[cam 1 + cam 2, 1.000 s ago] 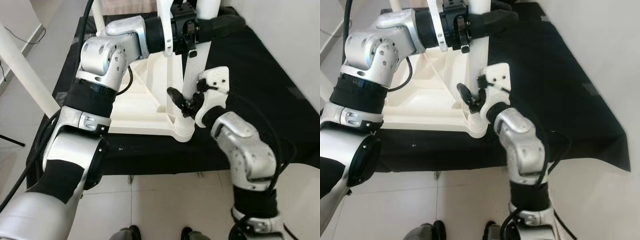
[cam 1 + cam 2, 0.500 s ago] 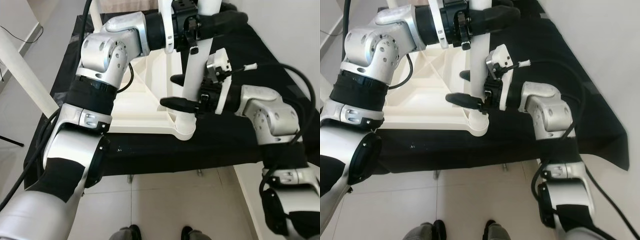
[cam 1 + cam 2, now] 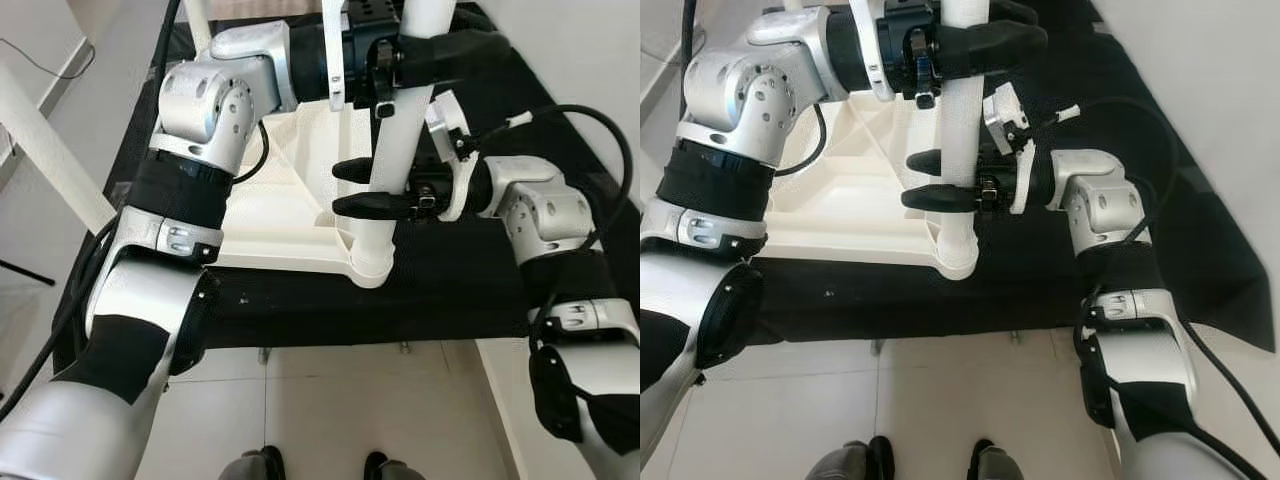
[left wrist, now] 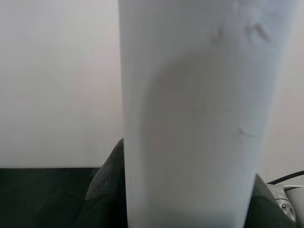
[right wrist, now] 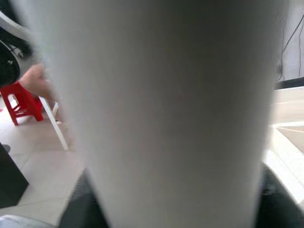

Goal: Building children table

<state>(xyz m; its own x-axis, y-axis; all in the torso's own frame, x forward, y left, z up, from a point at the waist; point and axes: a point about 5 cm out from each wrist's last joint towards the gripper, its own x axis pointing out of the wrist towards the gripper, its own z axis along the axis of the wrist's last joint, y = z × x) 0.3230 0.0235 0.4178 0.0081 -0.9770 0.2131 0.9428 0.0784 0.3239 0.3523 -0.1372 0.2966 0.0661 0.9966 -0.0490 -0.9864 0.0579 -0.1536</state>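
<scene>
1. Feet: a person's shoes at the near edge of the pale tiled floor, just before the work surface.
2. Work surface: a low platform under a black cloth, its near hem hanging over the tiles.
3. Tabletop: white plastic, upside down on the cloth, ribbed underside up, with a round corner socket at its near right corner.
4. Table leg: white tube standing upright in that socket. Judged light, rigid and smooth, so liable to slip or twist in a loose grip; best held on the shaft low and high together, pressed straight down along its axis.
5. Right gripper: reaches in from the robot's right, one black finger on each side of the lower shaft. Whether the fingers press on the tube cannot be told.
6. Left gripper: crosses from the robot's left, fingers wrapped round the leg's upper part, clamped on it.
7. Second white leg: stands upright at the tabletop's near left corner.
8. Room: plain pale wall to the right; in the right wrist view, a red stool on tiles beyond.
</scene>
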